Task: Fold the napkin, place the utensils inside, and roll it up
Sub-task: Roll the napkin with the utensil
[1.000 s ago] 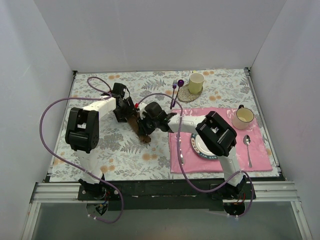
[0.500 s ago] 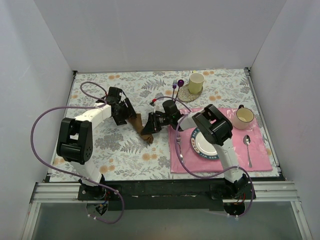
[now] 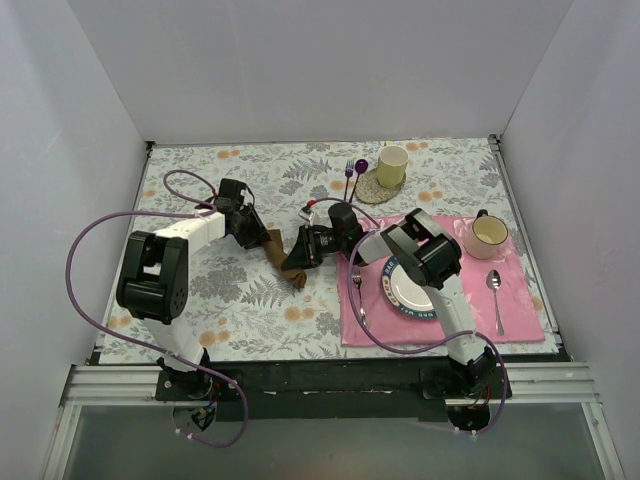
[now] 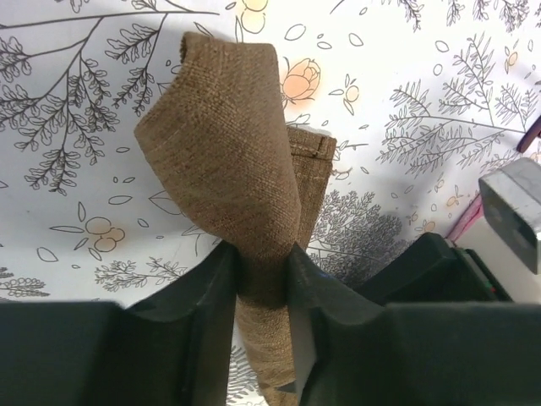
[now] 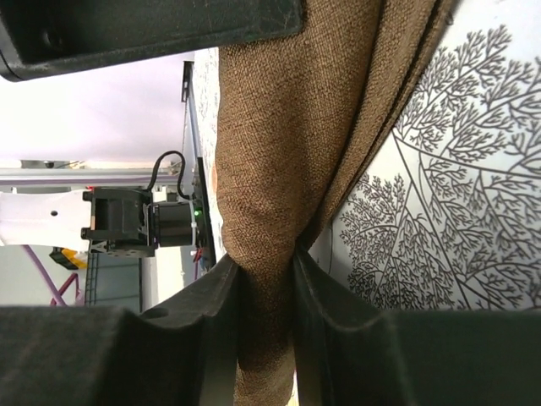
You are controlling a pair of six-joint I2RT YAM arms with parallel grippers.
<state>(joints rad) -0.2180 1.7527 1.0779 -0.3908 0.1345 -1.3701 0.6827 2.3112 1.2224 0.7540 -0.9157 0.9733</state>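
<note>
We see the dark brown woven cloth napkin (image 3: 286,262) bunched into a narrow strip over the floral-print table (image 3: 200,290), at 9 o'clock of the pink placemat (image 3: 520,310). Left fingers (image 4: 204,296) are clamped on its 10 o'clock end. Right fingers (image 5: 211,321) are clamped on its 3 o'clock side. The purple plastic fork (image 3: 349,170) lies at 1 o'clock of the napkin, well apart.

Top view: left gripper (image 3: 261,238) and right gripper (image 3: 298,257) cover only parts of the napkin (image 3: 291,274), folds unreadable. Left wrist: its lower end cut off at bottom edge. Right wrist: it runs off top and bottom. Right arm (image 3: 432,255) hides part of the plate (image 3: 388,286).
</note>
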